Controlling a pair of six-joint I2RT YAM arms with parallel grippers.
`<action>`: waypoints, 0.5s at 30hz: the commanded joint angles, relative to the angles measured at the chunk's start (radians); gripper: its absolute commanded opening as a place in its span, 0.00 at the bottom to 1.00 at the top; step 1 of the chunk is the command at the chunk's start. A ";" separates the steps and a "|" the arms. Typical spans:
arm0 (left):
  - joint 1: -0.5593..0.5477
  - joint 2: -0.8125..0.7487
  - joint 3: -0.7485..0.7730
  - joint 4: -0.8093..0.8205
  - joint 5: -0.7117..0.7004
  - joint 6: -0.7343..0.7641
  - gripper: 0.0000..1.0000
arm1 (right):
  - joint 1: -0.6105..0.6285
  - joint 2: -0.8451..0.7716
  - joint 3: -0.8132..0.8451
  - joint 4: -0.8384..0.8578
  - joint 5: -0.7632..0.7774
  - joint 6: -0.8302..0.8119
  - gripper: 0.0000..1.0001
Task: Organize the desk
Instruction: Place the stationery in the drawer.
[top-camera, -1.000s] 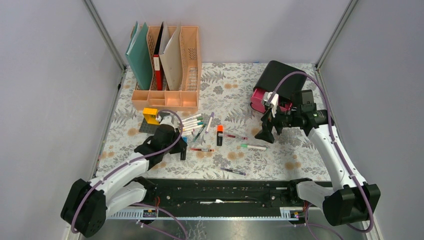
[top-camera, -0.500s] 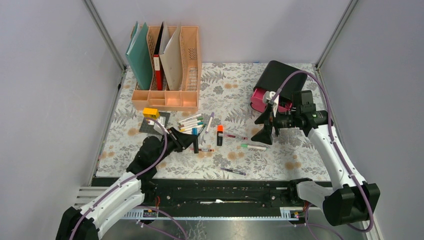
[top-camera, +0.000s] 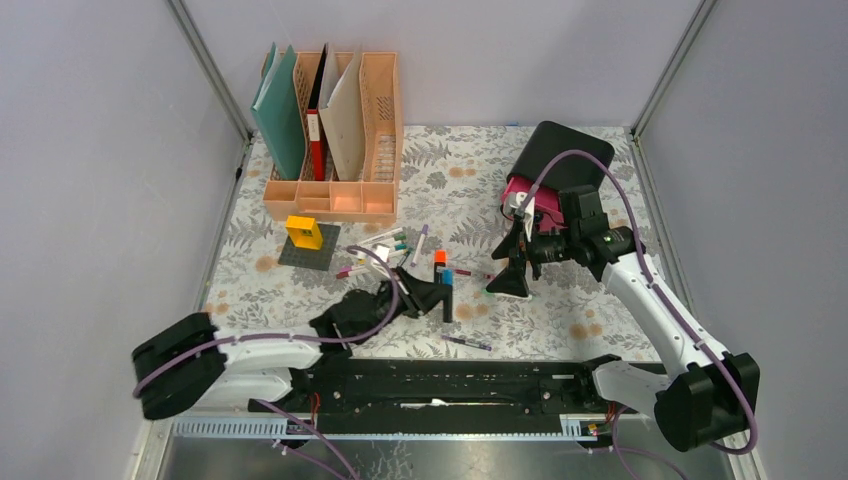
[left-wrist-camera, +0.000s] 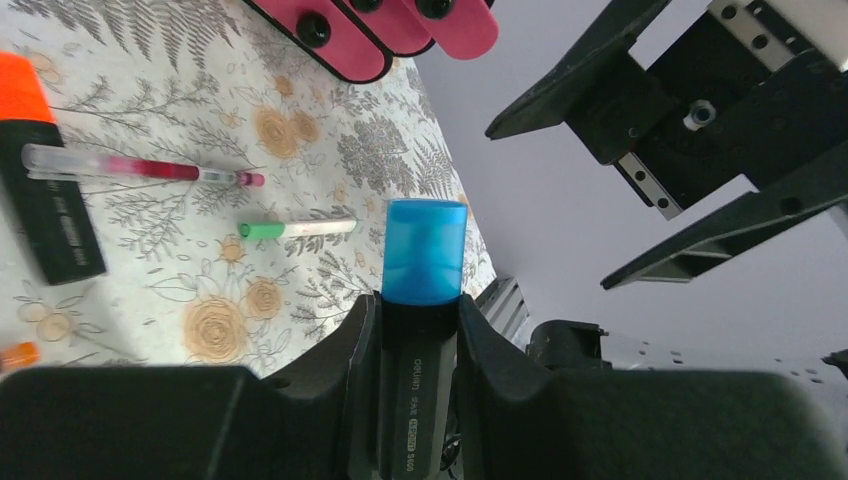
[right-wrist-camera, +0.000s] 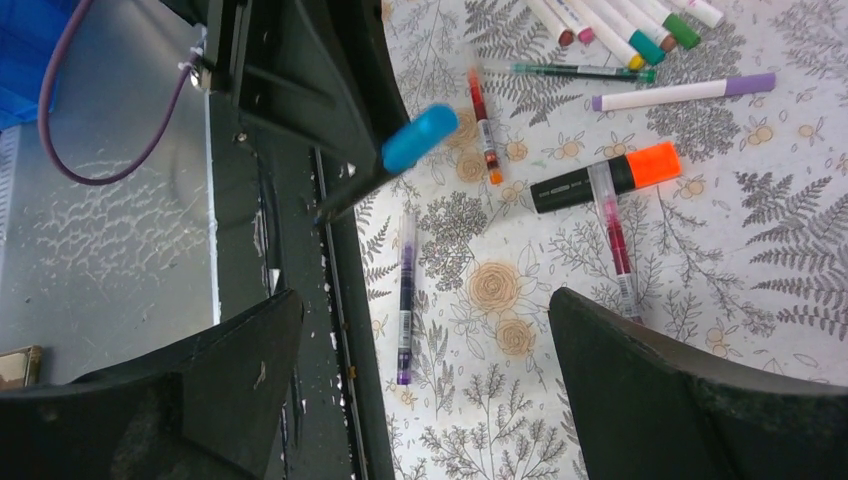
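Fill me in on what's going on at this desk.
The left pincer grips a blue-capped marker, held above the desk with its cap toward the back. The right pincer stands wide open close by, not touching the marker. An orange-capped highlighter, a purple pen and other pens lie loose on the cloth.

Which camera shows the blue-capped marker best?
The left wrist view: the marker is big and close, clamped between the fingers. The top view shows it tiny; the right wrist view shows it smaller, slanting, blue cap clear.
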 joint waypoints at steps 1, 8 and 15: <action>-0.114 0.144 0.115 0.214 -0.257 0.010 0.00 | 0.055 0.001 -0.011 0.079 0.078 0.062 1.00; -0.188 0.297 0.211 0.292 -0.510 -0.005 0.00 | 0.070 0.014 -0.035 0.144 0.086 0.140 1.00; -0.196 0.404 0.265 0.372 -0.537 -0.035 0.00 | 0.097 0.070 -0.042 0.162 0.089 0.158 0.98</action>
